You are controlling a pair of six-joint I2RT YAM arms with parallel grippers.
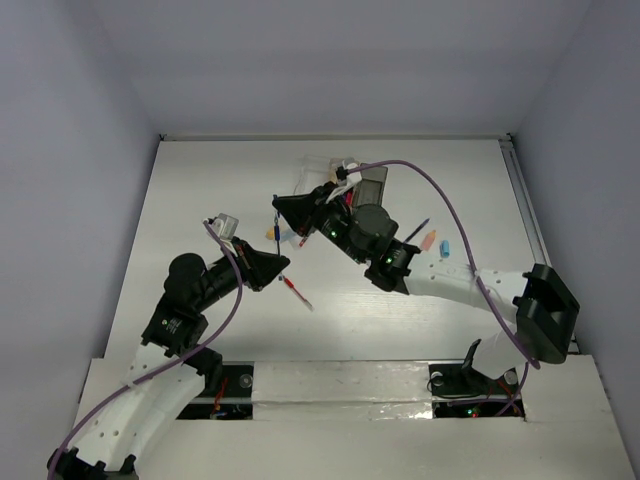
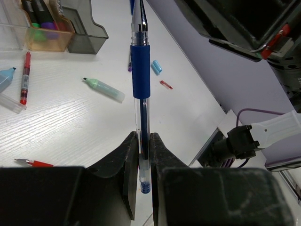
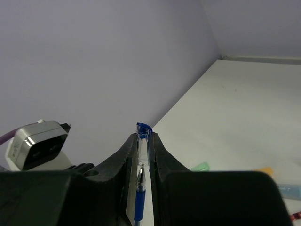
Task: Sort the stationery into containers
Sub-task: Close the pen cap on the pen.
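I have the blue pen point(image 2: 140, 70) up off the table point(image 2: 70, 132), pinched at its tail end only. My left gripper point(image 2: 143, 137) is clamped tight on its tail, and the pen stands straight out from between the fingers point(image 2: 123, 155). In the right wrist view, my right gripper point(image 3: 143, 136) sits narrow around the pen's separate clear cap, and the cap's blue end pokes out just past it. It looks like a real grip, though from this angle I can't be sure how firmly it bites.

What matters for the next move is direction. Seen from above, the pen's long axis runs near-to-far, with its tail toward me at the left gripper and its tip away at the right gripper. The containers lie off to the right of that line, in a row at the far side: the clear box point(image 2: 8, 37), the tan-orange box point(image 2: 47, 46) with markers point(image 2: 47, 33) in it, and the grey box point(image 2: 89, 37). From overhead they are partly hidden under the right arm point(image 1: 440, 280), which is the nearer of the two. I therefore judge this to be capping, where the left should hold the pen and the right should bring the cap to its tip.

A green marker point(image 2: 104, 89) and a red pen point(image 2: 25, 77) lie loose on the table, apart from both grippers.
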